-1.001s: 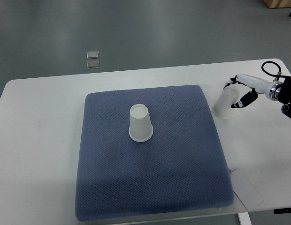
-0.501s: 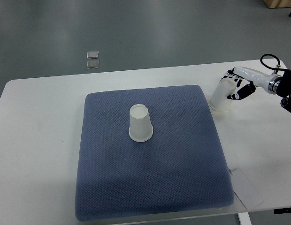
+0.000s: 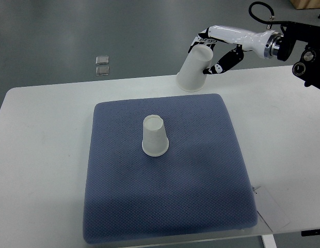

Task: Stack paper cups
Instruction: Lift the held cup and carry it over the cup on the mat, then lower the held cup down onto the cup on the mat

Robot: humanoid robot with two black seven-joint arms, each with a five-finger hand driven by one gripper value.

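Top view, biggest stuff first: white table (image 3: 41,155) with a blue textured mat (image 3: 165,206) covering most of its middle. Right arm (image 3: 284,44) comes in at about 2 o'clock, stretched out roughly level toward the left, well above the table's far edge. Right hand (image 3: 218,47) has its fingers curled around a tilted, upside-down paper cup (image 3: 193,71), gripping near the cup's base end while the open rim points down toward 7 o'clock. Second paper cup (image 3: 154,136) sits upside down on the mat, near center, well apart from the held one.
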